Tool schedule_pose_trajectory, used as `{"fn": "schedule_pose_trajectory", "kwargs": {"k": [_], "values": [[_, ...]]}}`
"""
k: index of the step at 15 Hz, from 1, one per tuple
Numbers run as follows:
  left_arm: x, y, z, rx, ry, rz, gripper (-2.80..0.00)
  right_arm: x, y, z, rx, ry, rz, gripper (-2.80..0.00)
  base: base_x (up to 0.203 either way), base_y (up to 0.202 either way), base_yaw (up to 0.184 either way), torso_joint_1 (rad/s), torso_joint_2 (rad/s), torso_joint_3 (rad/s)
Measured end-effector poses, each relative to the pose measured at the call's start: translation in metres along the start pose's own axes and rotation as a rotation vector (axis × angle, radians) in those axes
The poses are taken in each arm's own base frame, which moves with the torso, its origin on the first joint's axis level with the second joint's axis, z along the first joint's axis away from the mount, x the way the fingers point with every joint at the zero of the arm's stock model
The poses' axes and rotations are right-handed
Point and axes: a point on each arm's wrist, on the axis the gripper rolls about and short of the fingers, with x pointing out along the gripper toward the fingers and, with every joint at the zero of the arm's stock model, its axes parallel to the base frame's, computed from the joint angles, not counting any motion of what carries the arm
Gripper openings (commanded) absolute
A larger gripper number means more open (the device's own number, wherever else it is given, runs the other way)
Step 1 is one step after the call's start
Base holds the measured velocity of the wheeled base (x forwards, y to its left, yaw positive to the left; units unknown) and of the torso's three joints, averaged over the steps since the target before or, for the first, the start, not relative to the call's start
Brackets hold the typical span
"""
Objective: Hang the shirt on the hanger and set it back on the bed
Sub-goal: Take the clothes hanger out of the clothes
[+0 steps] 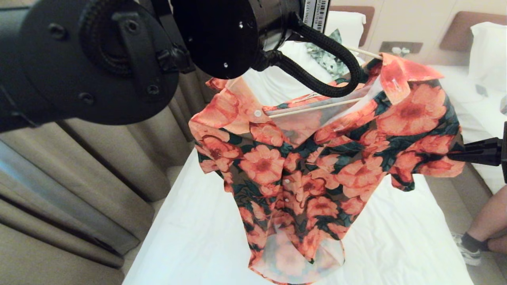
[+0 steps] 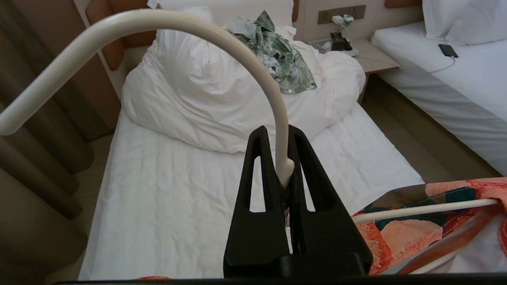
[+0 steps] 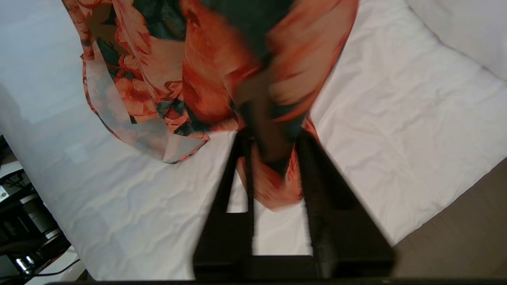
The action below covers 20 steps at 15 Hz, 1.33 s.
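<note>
The flowered shirt [image 1: 301, 166] hangs in the air over the bed [image 1: 190, 221], draped on the cream wire hanger [image 1: 317, 107]. Its collar gapes and its hem dangles above the sheet. My left gripper [image 2: 282, 138] is shut on the hanger's neck, just below the curved hook [image 2: 222, 31]. In the head view my left arm hides that gripper. My right gripper [image 3: 271, 136] comes in from the right at the shirt's sleeve [image 1: 439, 162]. Its jaws stand apart, and a fold of the shirt [image 3: 273, 186] hangs loose between them.
A bunched white duvet [image 2: 190, 99] with a green leafy garment [image 2: 277, 55] lies at the head of the bed. Curtains [image 1: 79, 178] hang to the left. A nightstand [image 2: 356, 51] and a second bed [image 2: 455, 87] are on the right. A person's leg [image 1: 487, 221] shows beside it.
</note>
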Motion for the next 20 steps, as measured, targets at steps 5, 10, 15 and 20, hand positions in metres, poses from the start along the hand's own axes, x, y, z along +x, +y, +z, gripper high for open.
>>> {"fn": "schedule_pose_trajectory", "kwargs": {"k": [5,10,15,20], "values": [[0.000,-0.005,-0.003,0.002,0.008,-0.011,-2.80,-0.007,0.004,0.008,-0.020,-0.021,-0.011,0.00,0.000,0.000,0.000,0.000,0.00,0.000],[0.008,-0.021,-0.024,-0.014,0.049,-0.028,-2.80,-0.029,0.005,0.030,-0.037,-0.091,-0.052,-2.80,0.000,0.000,0.000,0.000,0.00,0.000],[0.012,-0.026,-0.029,-0.012,0.068,0.020,-2.80,-0.057,-0.002,0.077,0.089,-0.194,-0.118,-2.80,0.000,0.000,0.000,0.000,0.00,0.000],[0.015,-0.027,-0.031,-0.007,0.074,0.072,-2.80,-0.069,0.000,0.109,0.216,-0.275,-0.113,-2.80,0.000,0.000,0.000,0.000,0.00,0.000]]}}
